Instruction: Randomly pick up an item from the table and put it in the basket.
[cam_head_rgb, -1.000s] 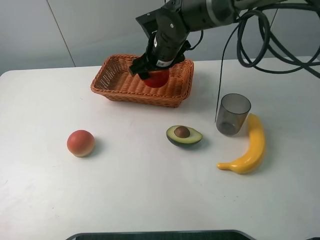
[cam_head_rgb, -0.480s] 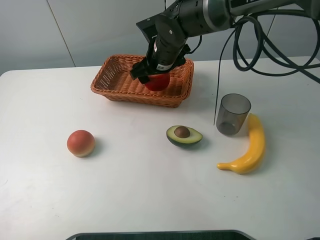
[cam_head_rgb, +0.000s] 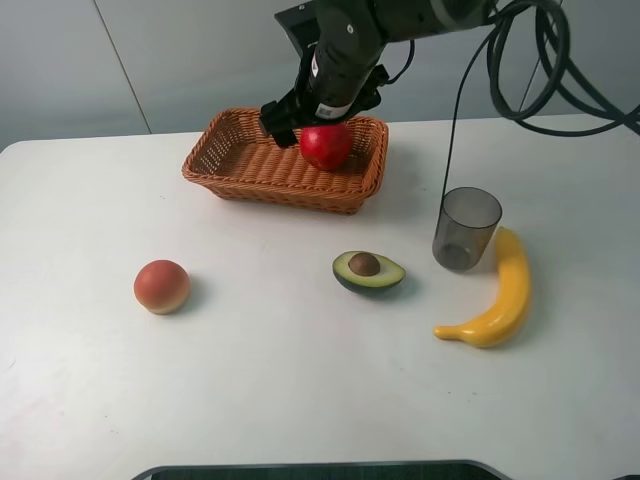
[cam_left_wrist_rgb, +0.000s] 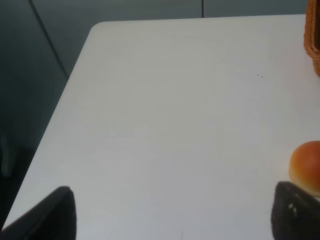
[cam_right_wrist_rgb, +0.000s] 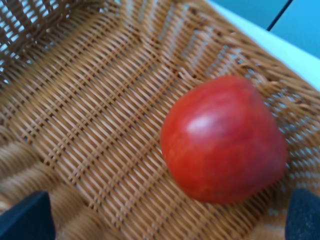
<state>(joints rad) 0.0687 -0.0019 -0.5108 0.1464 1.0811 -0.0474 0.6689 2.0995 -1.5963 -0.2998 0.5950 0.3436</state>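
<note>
Moved: right jaws, lifted clear of the apple (cam_head_rgb: 326, 146) since a second ago, now spread wide above it (nothing between them).
Apple: lying inside the basket (cam_head_rgb: 240, 160), at the end nearer the cup (cam_head_rgb: 466, 228).
Left jaws: spread, empty, over the desk (cam_head_rgb: 300, 380), well apart from the basket.

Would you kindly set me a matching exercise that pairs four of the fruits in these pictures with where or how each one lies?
Things: 1 apple; 2 peach; 3 banana; 4 halved avocado.
Places or states: A rightmost, next to the grey cup; B in the basket; C leftmost, alone on the table; D cut face up, pit showing.
Pairs: 1-B; 2-C; 3-A; 4-D.
</note>
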